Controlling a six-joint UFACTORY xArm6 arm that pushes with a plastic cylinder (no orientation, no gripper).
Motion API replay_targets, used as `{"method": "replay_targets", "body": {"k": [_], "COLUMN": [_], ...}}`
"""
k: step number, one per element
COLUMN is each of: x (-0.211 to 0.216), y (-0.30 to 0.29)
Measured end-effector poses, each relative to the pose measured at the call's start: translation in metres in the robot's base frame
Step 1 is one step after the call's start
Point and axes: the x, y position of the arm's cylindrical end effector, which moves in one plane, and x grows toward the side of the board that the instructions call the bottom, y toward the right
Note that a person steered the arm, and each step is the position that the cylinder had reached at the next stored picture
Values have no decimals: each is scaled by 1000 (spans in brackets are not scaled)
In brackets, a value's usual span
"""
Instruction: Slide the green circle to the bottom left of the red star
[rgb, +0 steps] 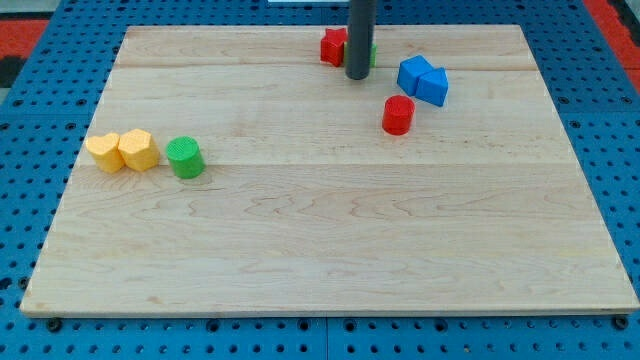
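The green circle (185, 158) is a short green cylinder at the view's left, just right of two yellow blocks. The red star (333, 46) sits near the board's top edge, far up and to the right of the green circle. My tip (357, 76) rests on the board just right of and below the red star, close to it. A second green block (373, 52) is mostly hidden behind the rod, and its shape cannot be made out.
Two yellow blocks (104, 152) (138, 149) lie side by side at the left. Two blue blocks (414, 74) (433, 87) touch each other right of my tip. A red cylinder (398, 115) stands below them. The wooden board (320, 250) lies on a blue pegboard.
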Motion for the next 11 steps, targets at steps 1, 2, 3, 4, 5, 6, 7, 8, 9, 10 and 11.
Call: {"method": "replay_targets", "body": {"k": [1,2,3,4,5,6,7,8,9,10,11], "x": [46,121,221,209,158,121,85,81,135,95,59], "y": [-50,-87,-100,-183,-197,-183,-157,-144,-146,-203,-206]}}
